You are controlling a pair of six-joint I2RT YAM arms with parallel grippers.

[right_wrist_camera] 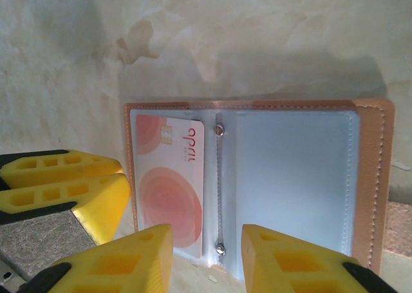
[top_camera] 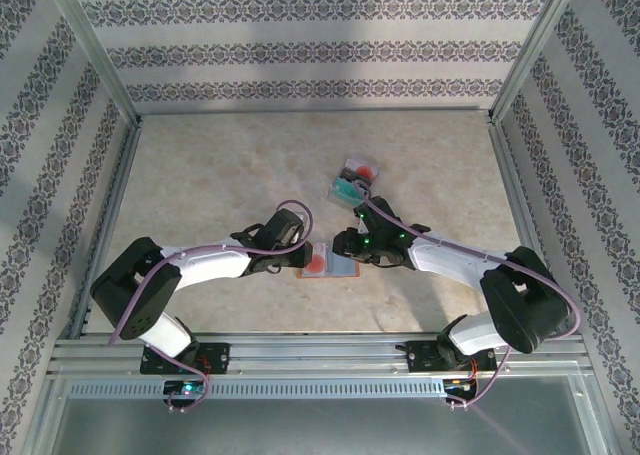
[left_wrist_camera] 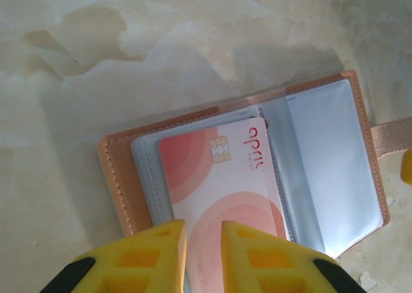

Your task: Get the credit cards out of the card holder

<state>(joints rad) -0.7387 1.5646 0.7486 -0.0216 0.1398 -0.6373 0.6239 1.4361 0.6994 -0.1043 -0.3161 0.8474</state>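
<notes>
Centrally on the bench (top_camera: pixel 220 165), between the two arms: wallet (top_camera: pixel 336 267), spread flat, brown leather border around grey-blue sleeves, small brown tab (left_wrist_camera: pixel 394 135) sticking out from one side. Down the spine, two metal rivets (right_wrist_camera: pixel 219 131). Over the sleeve on the left arm's side: pink-and-white card (left_wrist_camera: pixel 219 177), gold chip and red lettering face up, long edge along the spine. Tucked under the clear plastic or lying on top, hard to tell.

Left jaws: set at a slim gap, yellow fingers (left_wrist_camera: pixel 151 257) pointing down at the card's near end, the card's surface showing in the gap. From the right wrist, seen as two yellow prongs nearly together, tips touching or just beside the wallet's outer border. Real pinch on the card or not, unclear in every view.

Right jaws: parted, a clear gap between the fingers (right_wrist_camera: pixel 122 261), nothing clamped. Tips at the wallet's near edge, one on each side of the spine, one by the card's sleeve, the other by the bare sleeve. Contact with the wallet not discernible.

Farther up the bench, beyond the right arm and apart from the wallet: teal card (top_camera: pixel 345 190) and, just beside it, pale card (top_camera: pixel 362 167) with a red spot.
</notes>
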